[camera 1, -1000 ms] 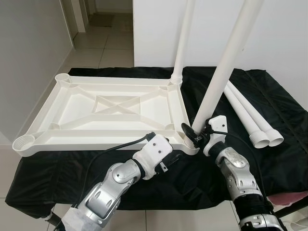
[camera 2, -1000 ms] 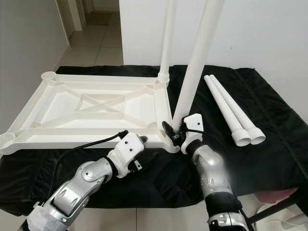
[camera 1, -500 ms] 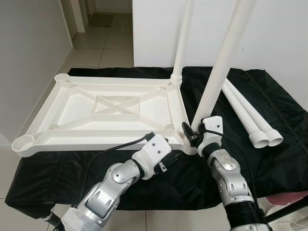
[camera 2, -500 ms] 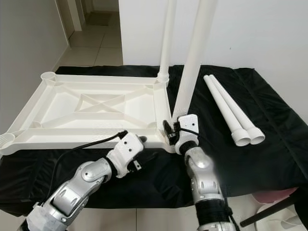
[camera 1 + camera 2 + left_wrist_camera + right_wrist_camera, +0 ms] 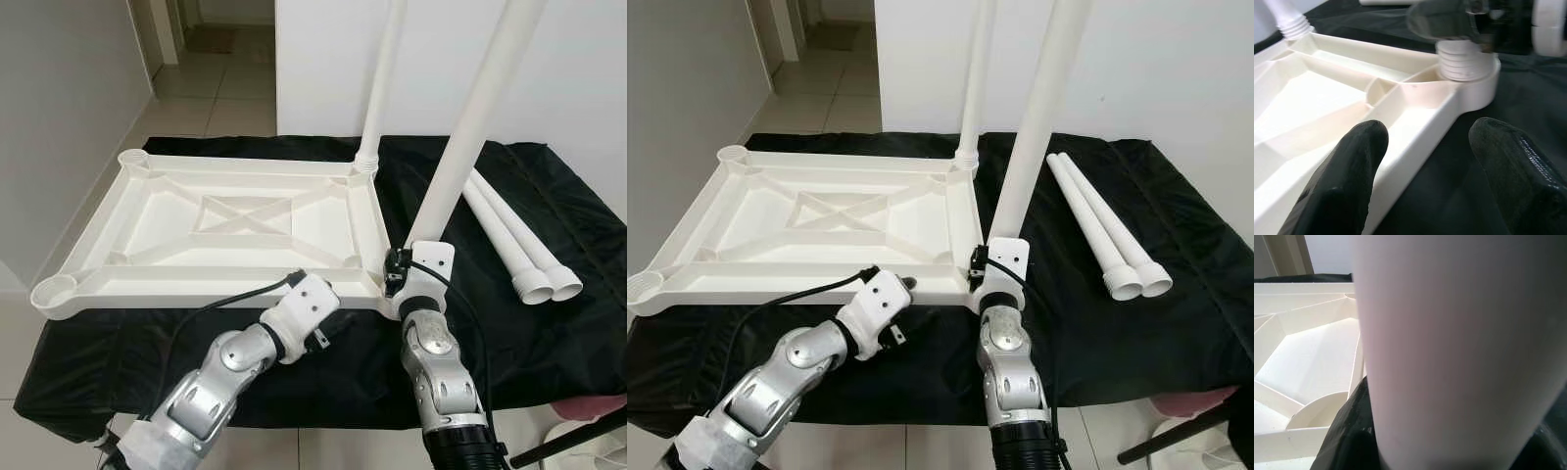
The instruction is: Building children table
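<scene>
A white plastic table top [image 5: 157,220] lies upside down on a black cloth. One white leg [image 5: 380,88] stands screwed into its far right corner. A second white leg [image 5: 472,127] stands at the near right corner socket, its threaded end [image 5: 1465,64] resting in the socket. My right gripper [image 5: 404,270] is shut on this leg just above the socket, and the leg [image 5: 1449,333] sits between its fingers. My left gripper [image 5: 1425,161] is open at the near edge of the table top [image 5: 1327,98], one finger over the rim and one outside it.
Two loose white legs [image 5: 514,250] lie side by side on the black cloth [image 5: 549,323] at the right. A white wall stands behind the table, and a tiled hallway opens at the back left. The cloth's front edge hangs above the floor.
My right arm has swung in under the near right corner, and the held leg still leans about as before over the socket. The left gripper has stayed at the near edge.
</scene>
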Tool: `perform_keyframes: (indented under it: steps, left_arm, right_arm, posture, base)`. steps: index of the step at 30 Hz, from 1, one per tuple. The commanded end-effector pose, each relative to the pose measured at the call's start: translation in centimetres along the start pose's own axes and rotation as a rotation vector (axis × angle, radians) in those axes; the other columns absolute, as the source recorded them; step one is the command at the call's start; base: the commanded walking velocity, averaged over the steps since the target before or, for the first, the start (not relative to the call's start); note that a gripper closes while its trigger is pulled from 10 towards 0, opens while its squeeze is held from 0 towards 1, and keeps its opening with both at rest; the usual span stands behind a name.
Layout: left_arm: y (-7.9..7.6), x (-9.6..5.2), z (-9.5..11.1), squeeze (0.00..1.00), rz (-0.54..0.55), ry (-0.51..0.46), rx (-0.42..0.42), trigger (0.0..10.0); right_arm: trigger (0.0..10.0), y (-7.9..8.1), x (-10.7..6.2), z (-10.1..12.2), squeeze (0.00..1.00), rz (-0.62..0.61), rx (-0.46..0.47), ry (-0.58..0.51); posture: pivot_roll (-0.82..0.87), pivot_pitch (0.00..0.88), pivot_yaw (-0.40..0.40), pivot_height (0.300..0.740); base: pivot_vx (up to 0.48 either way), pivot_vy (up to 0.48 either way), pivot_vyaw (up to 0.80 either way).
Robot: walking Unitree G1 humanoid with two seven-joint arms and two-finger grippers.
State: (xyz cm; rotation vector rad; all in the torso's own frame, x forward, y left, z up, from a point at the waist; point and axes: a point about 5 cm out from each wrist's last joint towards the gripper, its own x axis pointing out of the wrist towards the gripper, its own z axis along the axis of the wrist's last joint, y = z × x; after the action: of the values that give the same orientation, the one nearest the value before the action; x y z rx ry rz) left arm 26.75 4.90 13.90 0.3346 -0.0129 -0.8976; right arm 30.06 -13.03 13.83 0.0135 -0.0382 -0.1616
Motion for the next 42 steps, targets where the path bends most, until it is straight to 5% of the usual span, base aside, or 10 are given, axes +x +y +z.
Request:
perform_keyframes:
  steps: [1, 9, 10, 26, 27, 28, 29, 35, 42]
  left_arm:
    - [0.2, -0.1, -0.1, 0.0, -0.039, 0.003, 0.017, 10.0]
    - [0.3, -0.1, -0.2, 0.0, -0.02, -0.003, 0.033, 10.0]
    - [0.4, 0.0, -0.2, 0.0, -0.01, -0.002, 0.045, 10.0]
    - [-0.8, 0.3, -0.3, 0.0, -0.019, 0.0, 0.041, 10.0]
    - [-0.7, 0.3, -0.3, 0.0, -0.018, 0.0, 0.045, 10.0]
    - [-0.7, 0.3, -0.3, 0.0, -0.018, 0.0, 0.045, 10.0]
    - [-0.6, 0.3, -0.3, 0.0, -0.017, -0.002, 0.046, 10.0]
    - [-0.3, 0.0, -0.5, 0.0, -0.038, 0.001, 0.003, 10.0]
    - [-0.2, 0.0, -0.5, 0.0, -0.007, 0.004, 0.05, 10.0]
  right_arm:
    - [10.0, 0.5, -0.8, -1.1, 0.0, -0.027, 0.024, 0.064]
    - [10.0, 0.9, -1.1, -1.0, 0.05, 0.046, 0.057, 0.067]
    - [10.0, 0.9, -1.0, -0.9, 1.0, 0.051, 0.064, 0.061]
    - [10.0, -0.4, -0.7, 0.0, 1.0, 0.236, 0.075, -0.029]
    - [10.0, -0.7, -0.8, -0.2, 0.14, 0.285, 0.073, -0.033]
    - [10.0, -0.7, -0.8, -0.2, 0.14, 0.285, 0.073, -0.033]
    - [10.0, -1.0, -1.0, -0.5, 0.0, 0.341, 0.071, -0.034]
    - [10.0, -2.6, -0.9, -0.9, 0.0, 0.427, 0.023, -0.045]
    - [10.0, -4.1, 0.3, -0.5, 0.0, 0.482, -0.042, -0.063]
  posture:
    - [-0.01, 0.0, -0.025, 0.74]
    - [-0.01, 0.0, -0.027, 0.74]
    - [-0.01, 0.0, -0.031, 0.74]
    - [-0.01, 0.0, -0.031, 0.74]
    - [-0.01, 0.0, -0.032, 0.74]
    - [-0.01, 0.0, -0.032, 0.74]
    - [-0.01, 0.0, -0.032, 0.74]
    - [-0.01, 0.0, -0.024, 0.74]
    - [-0.02, 0.0, -0.016, 0.74]
  base:
    - [0.0, 0.0, 0.0]
    - [0.0, 0.0, 0.0]
    - [0.0, 0.0, 0.0]
    - [0.0, 0.0, 0.0]
    - [0.0, 0.0, 0.0]
    - [0.0, 0.0, 0.0]
    - [0.0, 0.0, 0.0]
    - [0.0, 0.0, 0.0]
    - [0.0, 0.0, 0.0]
